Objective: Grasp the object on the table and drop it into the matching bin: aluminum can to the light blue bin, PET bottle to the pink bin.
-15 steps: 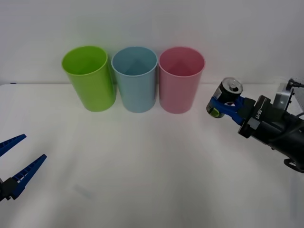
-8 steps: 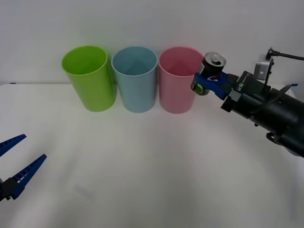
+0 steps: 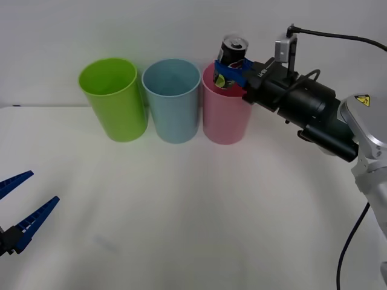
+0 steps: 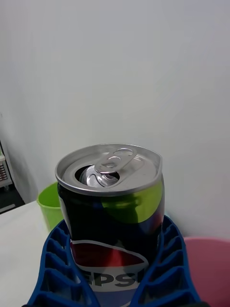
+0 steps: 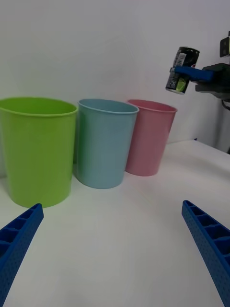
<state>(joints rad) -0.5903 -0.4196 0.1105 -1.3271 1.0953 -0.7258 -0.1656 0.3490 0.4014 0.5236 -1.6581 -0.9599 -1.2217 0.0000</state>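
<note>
The carry step is in hand: the right gripper [image 3: 233, 71] has its blue ribbed jaws clamped on the aluminum can [image 3: 231, 55], holding it upright and well off the table [image 3: 193, 205], with the silver pull-tab top showing. From the front view the can hangs over the back and left-middle part of the mouth of the pink bin [image 3: 226, 112], though from the left wrist view it looks to sit a little beyond the rim on the side away from the other bins, so how squarely it is over the opening is hard to judge. Either way this is the wrong bin for a can. The next move, as I read it, calls for carrying it further toward the robot's left, past the pink rim, until it is centred above the light blue bin [image 3: 172, 103] standing just beside, and only then letting go. The lime green bin [image 3: 115, 99] stands at the left end of the row. The left gripper [image 3: 23, 212] waits low at the near left with its jaws apart. The table is plain, white and flat, and a bare pale wall stands behind the bins.
</note>
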